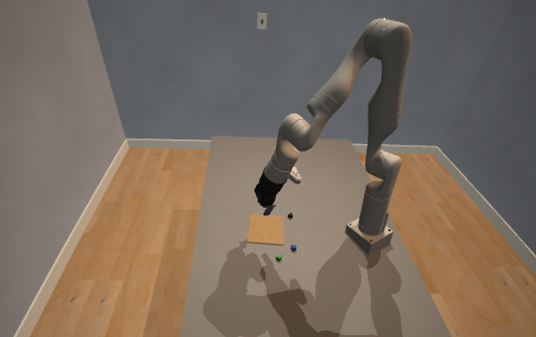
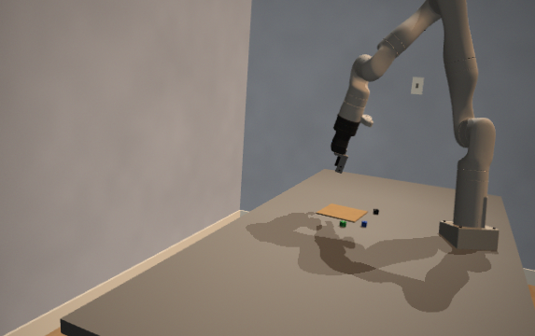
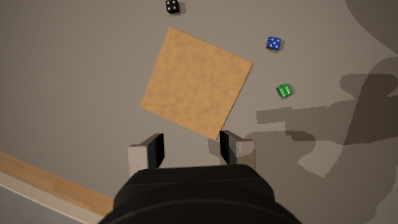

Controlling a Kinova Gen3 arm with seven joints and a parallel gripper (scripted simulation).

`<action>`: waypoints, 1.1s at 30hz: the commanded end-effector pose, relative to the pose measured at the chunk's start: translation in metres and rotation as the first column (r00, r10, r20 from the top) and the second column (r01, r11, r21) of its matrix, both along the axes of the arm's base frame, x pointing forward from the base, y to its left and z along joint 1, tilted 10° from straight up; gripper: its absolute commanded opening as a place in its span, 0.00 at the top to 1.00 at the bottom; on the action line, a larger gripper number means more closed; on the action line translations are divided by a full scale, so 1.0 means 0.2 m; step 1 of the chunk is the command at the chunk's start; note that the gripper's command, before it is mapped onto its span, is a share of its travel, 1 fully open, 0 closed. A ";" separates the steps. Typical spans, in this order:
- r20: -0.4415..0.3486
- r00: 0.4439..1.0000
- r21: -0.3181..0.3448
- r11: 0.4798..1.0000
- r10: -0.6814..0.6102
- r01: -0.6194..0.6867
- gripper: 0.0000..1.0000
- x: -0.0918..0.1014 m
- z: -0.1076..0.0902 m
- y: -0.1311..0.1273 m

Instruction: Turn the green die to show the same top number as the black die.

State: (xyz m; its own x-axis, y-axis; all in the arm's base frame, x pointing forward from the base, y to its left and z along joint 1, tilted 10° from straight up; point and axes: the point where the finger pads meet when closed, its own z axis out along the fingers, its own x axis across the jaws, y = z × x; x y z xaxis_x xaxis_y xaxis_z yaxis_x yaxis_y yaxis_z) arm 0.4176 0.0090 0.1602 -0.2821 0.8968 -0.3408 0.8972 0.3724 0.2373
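The green die (image 1: 279,257) (image 2: 343,224) (image 3: 284,90) lies on the table beside the mat; its top seems to show six in the wrist view. The black die (image 1: 290,215) (image 2: 375,211) (image 3: 172,6) lies off another side of the mat, its top apparently four. The blue die (image 1: 294,247) (image 2: 364,224) (image 3: 273,43) lies near the green one, its top apparently five. The square tan mat (image 1: 266,229) (image 2: 342,212) (image 3: 197,82) lies flat with no die on it. My gripper (image 1: 268,212) (image 2: 340,170) (image 3: 192,143) is open and empty, high above the table near the mat's edge.
The grey table (image 1: 235,173) (image 2: 202,280) (image 3: 90,90) carries the dice, the mat and the arm's base (image 1: 369,236) (image 2: 469,237). The arm's shadow falls across the table near the green die. A table edge and the wooden floor show at the lower left of the wrist view.
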 end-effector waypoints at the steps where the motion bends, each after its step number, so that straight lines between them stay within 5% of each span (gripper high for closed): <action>1: -0.055 0.991 0.018 0.992 -0.124 0.126 0.00 -0.12 -0.01 -0.24; 7: -0.151 0.953 0.070 0.959 -0.264 0.276 0.00 -0.34 -0.03 -0.43; 15: -0.210 0.918 0.115 0.924 -0.337 0.366 0.00 -0.47 -0.04 -0.51; 33: -0.218 0.912 0.122 0.918 -0.347 0.378 0.00 -0.49 -0.04 -0.52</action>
